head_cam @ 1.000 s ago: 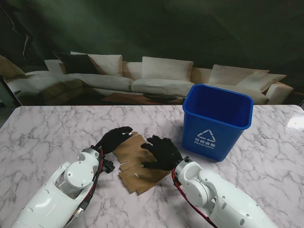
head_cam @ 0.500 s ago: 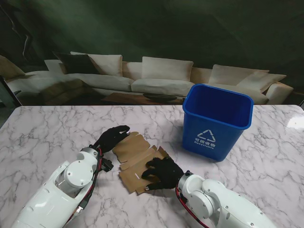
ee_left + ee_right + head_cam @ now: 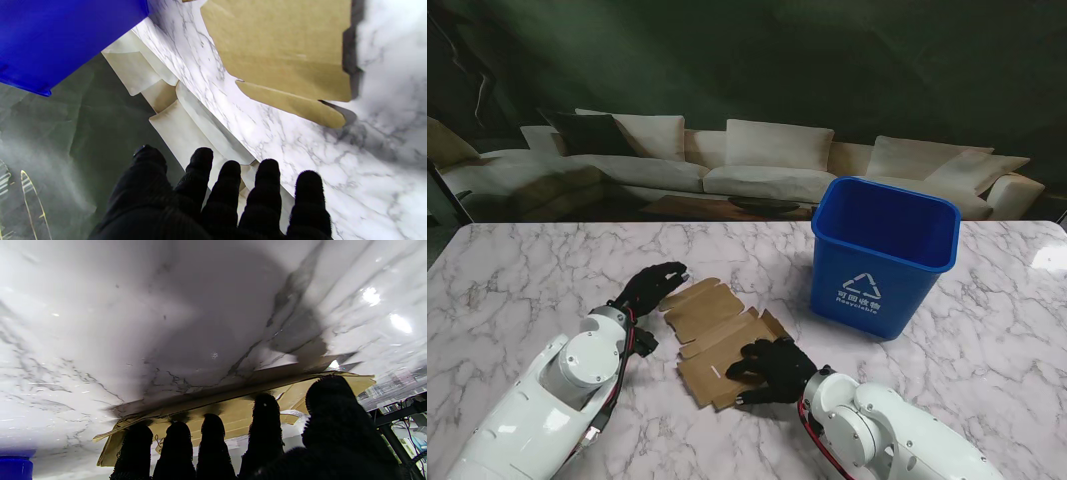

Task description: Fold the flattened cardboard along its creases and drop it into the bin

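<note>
Here, the right robot hand (image 3: 772, 366) is pressing on the cardboard (image 3: 717, 335).
Its fingers (image 3: 213, 443) are spread on top of the sheet, not gripping it. The left robot hand (image 3: 649, 288) is hovering just beside the sheet's far-left corner, fingers (image 3: 267, 186) spread and holding nothing; its wrist view is showing clear marble between them. The blue bin (image 3: 882, 255) is standing to the right.
</note>
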Tool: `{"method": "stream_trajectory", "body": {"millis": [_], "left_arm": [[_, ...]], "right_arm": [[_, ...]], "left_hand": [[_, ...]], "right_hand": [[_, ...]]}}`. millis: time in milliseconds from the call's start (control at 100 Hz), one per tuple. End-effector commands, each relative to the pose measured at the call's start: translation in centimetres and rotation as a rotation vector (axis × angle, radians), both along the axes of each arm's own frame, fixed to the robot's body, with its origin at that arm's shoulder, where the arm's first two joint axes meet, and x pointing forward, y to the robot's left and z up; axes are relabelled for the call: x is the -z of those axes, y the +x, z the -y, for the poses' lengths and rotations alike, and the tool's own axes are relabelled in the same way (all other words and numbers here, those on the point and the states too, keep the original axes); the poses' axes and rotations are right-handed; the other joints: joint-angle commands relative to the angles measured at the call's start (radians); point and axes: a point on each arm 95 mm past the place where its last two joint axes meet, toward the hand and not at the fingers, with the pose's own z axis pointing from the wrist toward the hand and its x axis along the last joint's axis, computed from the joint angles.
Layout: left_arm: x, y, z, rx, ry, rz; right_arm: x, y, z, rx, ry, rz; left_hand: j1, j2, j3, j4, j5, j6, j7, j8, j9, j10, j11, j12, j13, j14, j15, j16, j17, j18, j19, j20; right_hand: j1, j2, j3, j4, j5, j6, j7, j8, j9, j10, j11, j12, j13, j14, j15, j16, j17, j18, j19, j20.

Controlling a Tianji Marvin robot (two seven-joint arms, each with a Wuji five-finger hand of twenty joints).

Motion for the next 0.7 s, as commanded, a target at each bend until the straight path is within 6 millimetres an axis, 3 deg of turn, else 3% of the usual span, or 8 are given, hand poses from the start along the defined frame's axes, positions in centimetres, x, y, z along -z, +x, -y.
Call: {"method": "stream_trajectory", "body": {"millis": [0, 110, 190, 410, 690], "left_arm": [[-0.6, 0.7, -0.3, 0.008, 0.009, -0.007], [-1.0, 1.8, -0.7, 0.031, 0.045, -0.017], [-0.8, 2.7, -0.7, 0.047, 0.057, -0.027], [-0.1, 4.4, -0.2, 0.060, 0.082, -0.065], [1.1, 5.0, 0.4, 0.099, 0.127, -0.133]], "right_arm": [[2.5, -1.4, 0.9, -0.001, -0.049, -0.071], [2.5, -1.2, 0.7, 0.000, -0.044, -0.070], [2.5, -1.0, 0.7, -0.001, -0.044, -0.071], [2.3, -0.7, 0.7, 0.008, -0.049, -0.067], [2.4, -0.7, 0.7, 0.015, -0.055, -0.068]], "left_hand": [[-0.019, 0.037, -0.009, 0.009, 0.001, -0.018, -0.012, -0.014, -0.048, 0.005, -0.017, -0.023, -0.031, -0.028, -0.030, -0.025, 0.000, -0.053, -0.042, -0.027], [-0.031, 0.037, -0.011, 0.008, -0.004, -0.025, -0.012, -0.016, -0.036, 0.001, -0.006, -0.020, -0.042, -0.036, -0.031, -0.029, -0.005, -0.051, -0.065, -0.039], [-0.038, 0.037, -0.009, 0.008, -0.002, -0.033, -0.004, -0.014, 0.000, -0.005, 0.029, 0.038, -0.033, -0.040, -0.008, -0.007, -0.003, -0.031, -0.067, -0.016], [-0.044, 0.037, -0.009, 0.008, 0.003, -0.033, 0.001, -0.012, -0.005, -0.012, 0.016, 0.049, -0.036, -0.050, -0.019, -0.006, -0.002, -0.031, -0.092, -0.009], [-0.057, 0.037, -0.010, 0.007, -0.002, -0.041, -0.005, -0.017, -0.078, -0.010, -0.029, -0.034, -0.051, -0.061, -0.050, -0.054, 0.032, -0.055, -0.193, -0.019]], "right_hand": [[-0.011, 0.039, -0.026, 0.014, 0.089, 0.102, 0.144, 0.039, 0.012, 0.016, 0.038, 0.022, 0.003, -0.002, -0.030, -0.007, 0.018, 0.034, 0.058, 0.021], [-0.011, 0.040, -0.027, 0.014, 0.088, 0.111, 0.146, 0.037, 0.013, 0.018, 0.042, 0.023, 0.005, -0.004, -0.029, -0.006, 0.017, 0.035, 0.060, 0.021], [-0.012, 0.038, -0.028, 0.015, 0.079, 0.121, 0.142, 0.035, 0.014, 0.022, 0.043, 0.023, 0.006, -0.003, -0.029, -0.006, 0.017, 0.036, 0.061, 0.021], [-0.012, 0.038, -0.027, 0.016, 0.057, 0.152, 0.131, 0.029, 0.017, 0.029, 0.043, 0.022, 0.011, -0.003, -0.028, -0.005, 0.017, 0.031, 0.065, 0.020], [-0.021, 0.041, -0.029, 0.017, 0.058, 0.166, 0.125, 0.026, 0.021, 0.038, 0.043, 0.021, 0.012, -0.004, -0.029, -0.005, 0.016, 0.030, 0.064, 0.018]]}}
